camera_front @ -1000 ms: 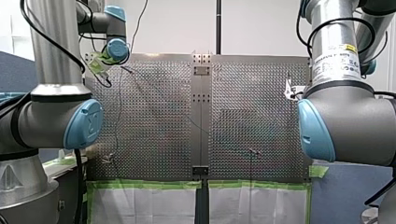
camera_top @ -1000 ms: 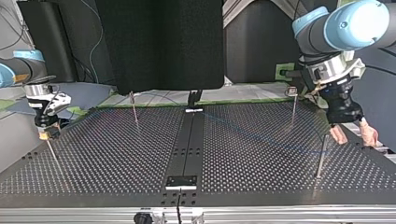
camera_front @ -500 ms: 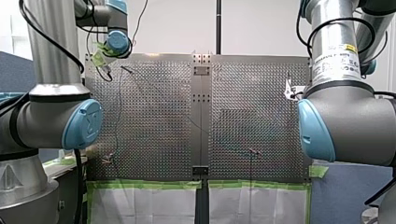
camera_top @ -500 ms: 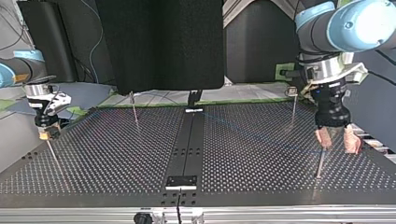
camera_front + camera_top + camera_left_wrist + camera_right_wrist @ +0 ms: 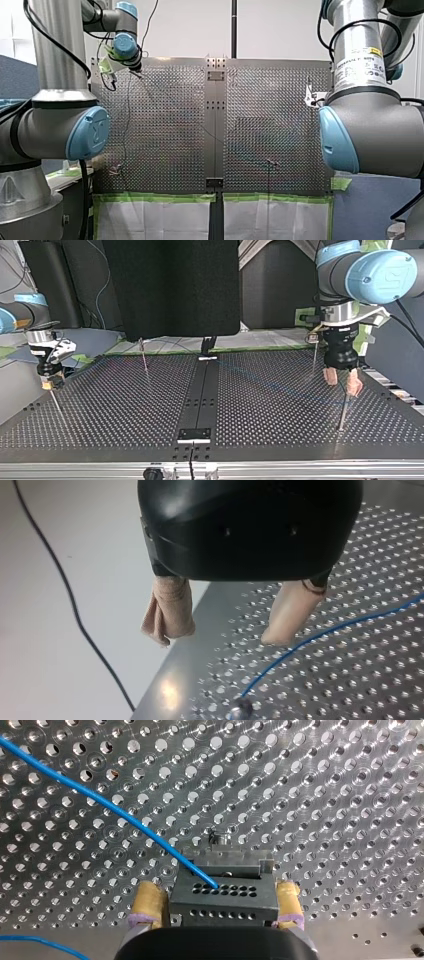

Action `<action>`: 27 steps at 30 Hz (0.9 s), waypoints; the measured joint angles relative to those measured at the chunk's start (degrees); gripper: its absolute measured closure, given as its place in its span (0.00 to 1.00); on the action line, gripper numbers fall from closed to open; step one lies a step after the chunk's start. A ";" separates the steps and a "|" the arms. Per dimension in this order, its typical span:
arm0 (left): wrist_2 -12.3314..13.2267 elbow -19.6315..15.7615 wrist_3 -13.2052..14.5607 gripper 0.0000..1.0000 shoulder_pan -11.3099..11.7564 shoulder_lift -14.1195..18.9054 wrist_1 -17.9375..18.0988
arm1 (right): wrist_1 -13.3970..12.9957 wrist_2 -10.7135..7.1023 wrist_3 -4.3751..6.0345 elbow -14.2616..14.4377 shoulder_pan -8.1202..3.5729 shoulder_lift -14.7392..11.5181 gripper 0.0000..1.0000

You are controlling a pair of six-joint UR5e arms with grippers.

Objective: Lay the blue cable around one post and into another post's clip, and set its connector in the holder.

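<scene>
So my left hand hangs wide open over the surface, beige fingers spread with nothing between them, just beside a thin post. The blue cable lies on the holes under that hand, not touching the fingers, and runs to the post. My right hand is over at the top view's left. It's clamped on the dark connector, a yellow pad on each side, where the cable plugs in.

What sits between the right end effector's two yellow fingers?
A dark connector block, the blue cable running into it, seen in the right wrist view.
</scene>
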 joint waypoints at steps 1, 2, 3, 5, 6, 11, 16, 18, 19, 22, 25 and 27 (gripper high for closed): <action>0.00 0.00 0.46 0.00 0.00 0.00 -0.30 | 0.00 0.03 0.00 0.00 0.00 0.00 0.05; 0.01 0.00 0.92 0.00 0.00 0.00 -0.53 | 0.00 0.05 0.00 0.00 0.00 0.00 0.05; 0.01 0.00 1.53 0.00 0.00 0.00 -0.74 | 0.00 0.06 0.00 0.00 0.02 0.00 0.05; 0.01 0.00 2.42 0.00 0.00 0.00 -0.95 | 0.00 0.09 0.00 0.00 0.04 0.00 0.05; 0.01 0.00 2.97 0.00 0.00 0.00 -1.02 | 0.00 0.10 0.00 0.00 0.05 0.00 0.05; -0.15 -0.04 5.07 0.00 0.00 0.01 -1.26 | 0.05 0.11 0.00 0.00 0.08 0.00 0.05; -1.17 -0.12 7.57 0.00 -0.10 0.01 -1.78 | 0.09 0.11 0.00 0.00 0.09 0.00 0.05; -1.35 -0.20 8.55 0.00 -0.14 0.01 -1.82 | 0.09 0.11 0.00 0.00 0.09 0.00 0.05; -1.40 -0.23 8.94 0.00 -0.15 0.01 -1.85 | 0.09 0.11 0.00 0.00 0.08 0.00 0.05; -1.42 -0.61 10.31 0.00 -0.22 0.01 -1.86 | 0.09 0.11 0.00 0.00 0.08 0.00 0.05; -1.43 -1.25 11.76 0.00 -0.24 0.01 -1.79 | 0.09 0.11 0.00 0.00 0.08 0.00 0.05; -1.43 -1.74 12.74 0.00 -0.27 0.02 -1.72 | 0.09 0.11 0.00 0.00 0.07 0.00 0.05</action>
